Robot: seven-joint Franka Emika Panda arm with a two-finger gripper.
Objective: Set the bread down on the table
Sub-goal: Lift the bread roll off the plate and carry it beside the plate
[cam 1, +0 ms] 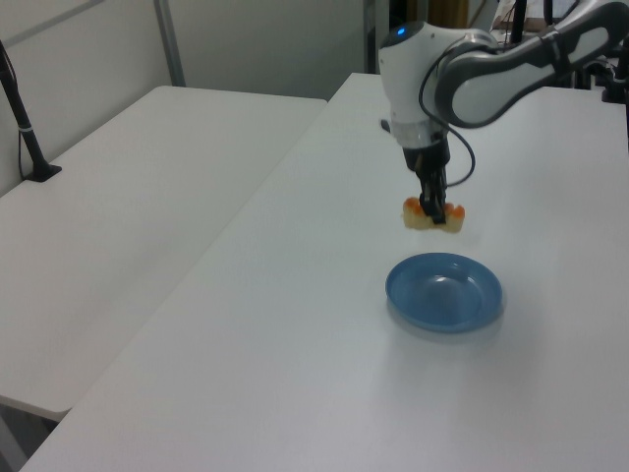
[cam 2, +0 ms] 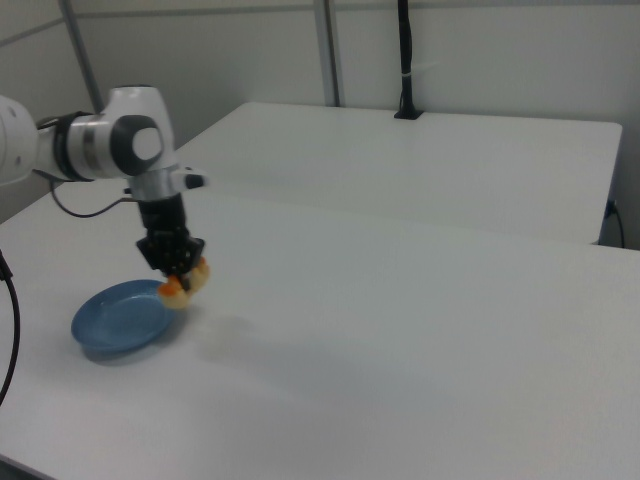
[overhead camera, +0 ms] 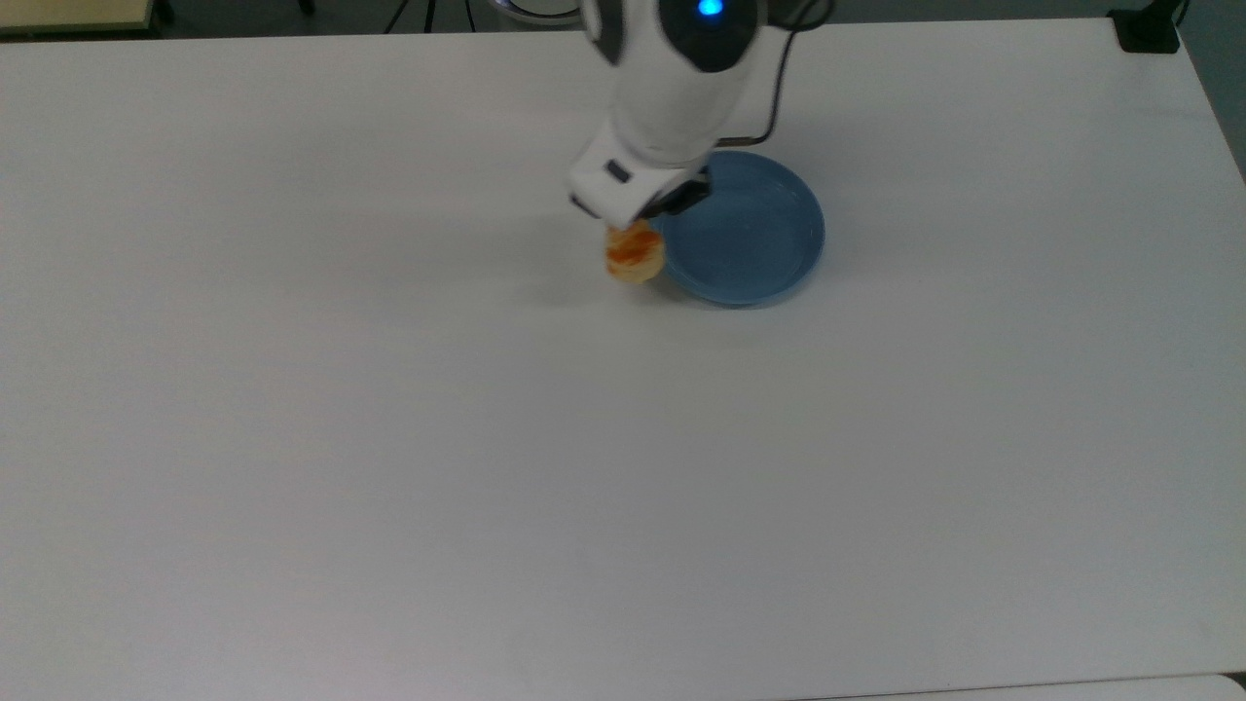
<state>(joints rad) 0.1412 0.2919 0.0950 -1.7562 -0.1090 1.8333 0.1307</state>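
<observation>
the arm reaches in over the table (overhead camera: 389, 467) with its gripper (cam 1: 433, 209) pointing straight down, and the fingers are pinched closed on the bread (cam 1: 433, 214), one on each side of its middle. the bread hangs in the air, well clear of the table, with both ends sticking out past the fingers in the left view. its tan crust and orange patches show just below the white wrist in the top view (overhead camera: 634, 253). in that view it sits over the plate's left edge, partly over bare table. the plate (overhead camera: 750, 229) is blue, round and shallow, with nothing in it, and it lies flat on the table. in the right view the gripper (cam 2: 180, 277) holds the bread (cam 2: 185, 283) above the plate's (cam 2: 118, 318) right side, and a faint shadow falls on the table to the right view's right of the plate. a black cable loops from the wrist. a second white table (cam 1: 118, 197) stands alongside, at the left view's left.
</observation>
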